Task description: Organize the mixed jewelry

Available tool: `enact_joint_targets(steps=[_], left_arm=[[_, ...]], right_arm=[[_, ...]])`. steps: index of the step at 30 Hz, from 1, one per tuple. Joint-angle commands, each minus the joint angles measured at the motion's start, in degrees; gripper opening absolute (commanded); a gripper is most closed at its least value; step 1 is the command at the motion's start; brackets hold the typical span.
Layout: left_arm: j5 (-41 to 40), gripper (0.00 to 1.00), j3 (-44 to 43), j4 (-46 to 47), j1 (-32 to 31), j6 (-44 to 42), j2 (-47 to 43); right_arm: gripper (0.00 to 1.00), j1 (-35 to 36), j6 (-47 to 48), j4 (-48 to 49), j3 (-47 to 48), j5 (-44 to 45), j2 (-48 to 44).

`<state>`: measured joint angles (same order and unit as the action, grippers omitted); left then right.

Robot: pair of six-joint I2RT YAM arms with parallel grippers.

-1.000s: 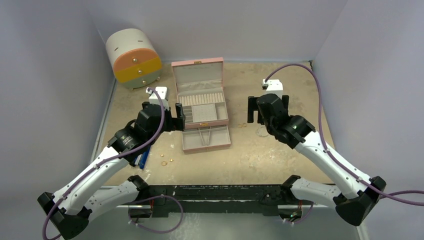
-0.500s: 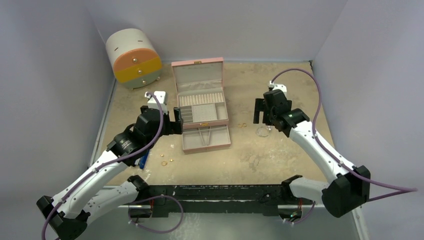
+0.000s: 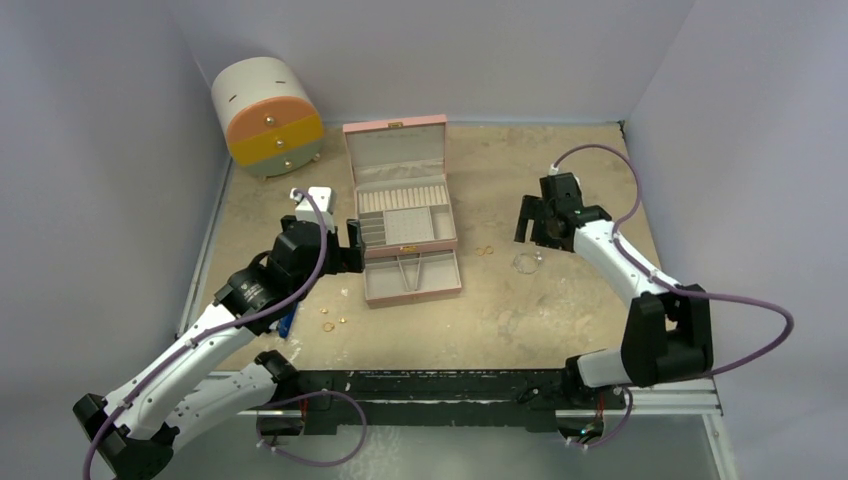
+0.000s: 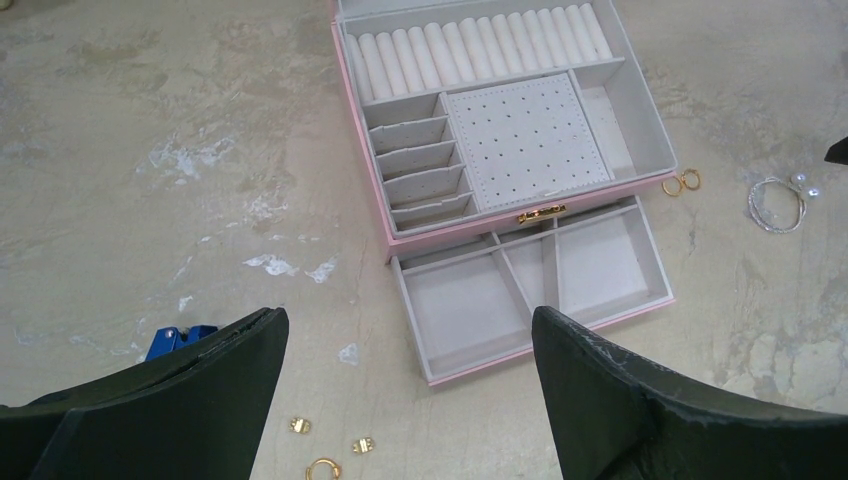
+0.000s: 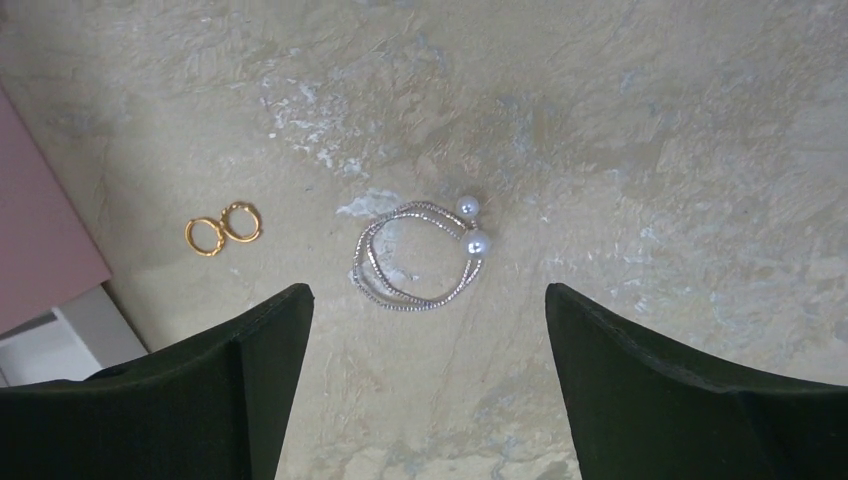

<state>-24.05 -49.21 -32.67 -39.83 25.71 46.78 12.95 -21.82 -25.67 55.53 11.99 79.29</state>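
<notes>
LEFT: we see the left fingers spread wide, nothing in them, hovering near the open pink box | RIGHT: right fingers released as well, hanging above the silver loop with two pearls, lying on the bench | HOOPS: two gold hoops near the loop, beside the box | BITS: more gold bits under our left fingers

The box is pink outside, pale grey within, one panel dotted with holes. The hoops are gold; the loop is silver with two white beads. The worktop is mottled beige, flecked white. The tool is blue.
</notes>
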Motion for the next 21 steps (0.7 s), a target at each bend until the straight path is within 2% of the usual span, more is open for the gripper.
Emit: enact_joint_targets(steps=[1, 6, 9, 14, 21], left_arm=[[-0.5, 0.92, -0.1, 2.2, -0.2, -1.4, -0.7], [-1.0, 0.92, -0.1, 2.3, -0.2, -1.7, -0.3], [-1.2, 0.92, -0.2, 2.2, -0.2, -1.8, -0.1], [-1.2, 0.92, -0.1, 2.3, -0.2, -1.9, -0.3], [-1.3, 0.92, -0.1, 2.3, -0.2, -1.8, 0.0]], right_arm=[[0.86, -2.6, 0.8, 3.8, -0.1, -3.1, 3.2], [0.82, -4.0, 1.0, 5.2, -0.6, -3.8, 6.5], [0.75, -4.5, 1.1, 5.4, -0.9, -4.4, 8.4], [0.69, -5.2, 1.2, 6.4, -2.7, -5.0, 9.7], [0.64, -5.5, 1.7, 6.8, -4.0, -5.1, 11.5]])
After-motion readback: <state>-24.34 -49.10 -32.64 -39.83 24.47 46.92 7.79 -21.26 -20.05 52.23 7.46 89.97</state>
